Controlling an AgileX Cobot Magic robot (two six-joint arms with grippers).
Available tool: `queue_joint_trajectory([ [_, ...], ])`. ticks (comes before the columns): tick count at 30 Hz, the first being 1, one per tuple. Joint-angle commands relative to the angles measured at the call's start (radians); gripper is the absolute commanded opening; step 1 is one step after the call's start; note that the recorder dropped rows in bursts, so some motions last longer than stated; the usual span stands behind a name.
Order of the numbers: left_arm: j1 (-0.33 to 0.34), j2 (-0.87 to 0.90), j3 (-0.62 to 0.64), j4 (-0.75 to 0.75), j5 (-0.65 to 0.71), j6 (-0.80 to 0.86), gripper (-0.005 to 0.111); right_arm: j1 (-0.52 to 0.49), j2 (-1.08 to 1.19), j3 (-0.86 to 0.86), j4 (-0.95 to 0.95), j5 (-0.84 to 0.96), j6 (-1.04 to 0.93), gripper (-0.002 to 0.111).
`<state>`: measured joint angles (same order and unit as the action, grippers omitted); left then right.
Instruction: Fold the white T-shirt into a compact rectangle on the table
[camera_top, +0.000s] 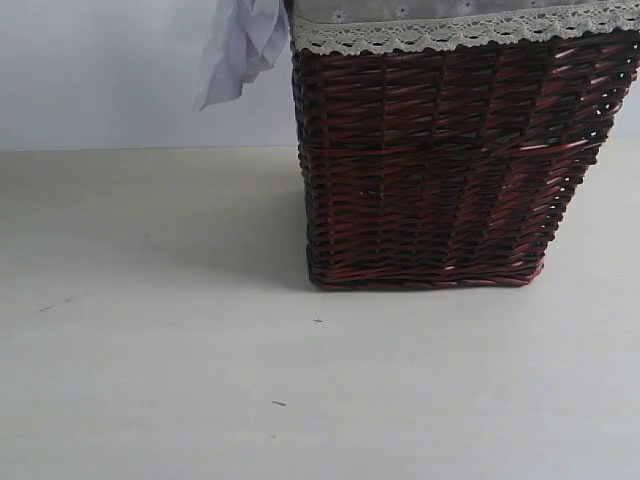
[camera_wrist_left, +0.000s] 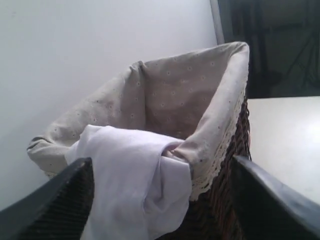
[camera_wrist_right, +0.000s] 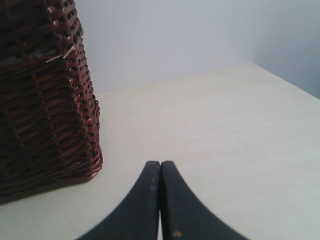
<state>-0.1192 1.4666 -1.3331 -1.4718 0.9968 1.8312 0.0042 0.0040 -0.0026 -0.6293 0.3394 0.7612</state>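
- The white T-shirt (camera_wrist_left: 131, 175) hangs over the rim of the dark wicker basket (camera_top: 440, 160). A bunched fold spills down the outer wall, straight ahead of the left gripper (camera_wrist_left: 162, 161) and between its fingers.
- Those fingers stand spread wide, one to each side of the fold, gripping nothing.
- The right gripper (camera_wrist_right: 160, 167) has its fingers pressed together and empty over the table (camera_wrist_right: 225, 130). The basket's foot lies just off to one side of them.
- The shirt looks like light, limp cotton, so it will likely sag and bunch rather than keep any shape.
- The best hold is probably the thick fold at the rim, pinching shirt only and not the cloth beneath.
- The basket is lined with a grey lace-trimmed liner (camera_wrist_left: 180, 95). How much of the shirt lies inside cannot be told.
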Motion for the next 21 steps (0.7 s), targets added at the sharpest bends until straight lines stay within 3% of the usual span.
queue_joint_trajectory([
  [1, -0.043, 0.118, -0.117, 0.11, 0.025, 0.028, 0.074, -0.004, -0.004, 0.003, -0.008, -0.004, -0.004, 0.0],
  [7, -0.092, 0.236, -0.167, 0.162, -0.025, 0.152, 0.074, -0.004, -0.004, 0.003, -0.008, -0.004, -0.004, 0.0],
  [17, -0.138, 0.344, -0.172, 0.109, -0.169, 0.258, 0.073, -0.004, -0.004, 0.003, -0.008, -0.004, -0.004, 0.0],
  [19, -0.141, 0.353, -0.172, 0.037, -0.231, 0.258, 0.069, -0.004, -0.004, 0.003, -0.008, -0.004, -0.004, 0.0],
  [21, -0.141, 0.354, -0.172, -0.05, -0.276, 0.258, 0.058, -0.004, -0.004, 0.003, -0.008, -0.004, -0.004, 0.0],
])
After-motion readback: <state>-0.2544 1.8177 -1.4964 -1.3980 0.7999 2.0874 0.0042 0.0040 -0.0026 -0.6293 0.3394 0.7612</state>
